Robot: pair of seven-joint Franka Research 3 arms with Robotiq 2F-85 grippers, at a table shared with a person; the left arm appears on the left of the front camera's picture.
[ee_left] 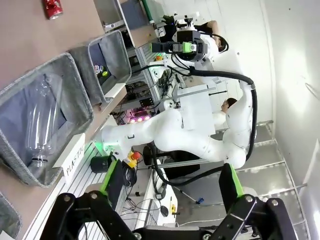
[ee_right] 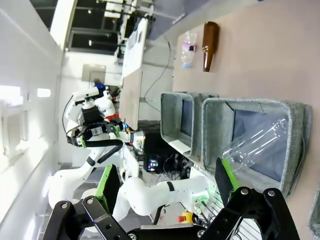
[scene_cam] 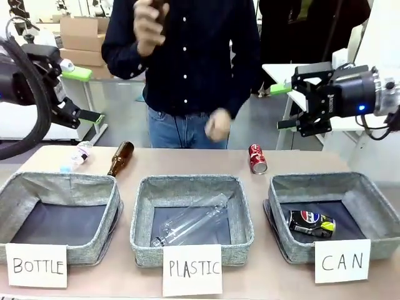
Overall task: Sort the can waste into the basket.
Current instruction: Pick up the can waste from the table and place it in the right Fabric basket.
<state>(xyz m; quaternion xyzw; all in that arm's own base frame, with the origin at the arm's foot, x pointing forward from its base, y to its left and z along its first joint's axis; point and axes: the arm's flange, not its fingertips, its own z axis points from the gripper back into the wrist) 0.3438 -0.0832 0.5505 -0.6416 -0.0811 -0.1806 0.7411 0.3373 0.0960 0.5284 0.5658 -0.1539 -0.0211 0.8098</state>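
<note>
BOTTLE sign: white paper, "BOTTLE" handwritten in capitals, fixed on front of left basket.
PLASTIC sign: same paper, "PLASTIC" handwritten, fixed on front of middle basket. Sign also seen sideways in left wrist view, lettering only partly read.
CAN sign: "CAN" handwritten, fixed on front of right basket.
Black can, lying in right basket: round red-white-blue logo noted, wording too small to be read.
Red can, on table beyond baskets: white print seen, not legible.
</note>
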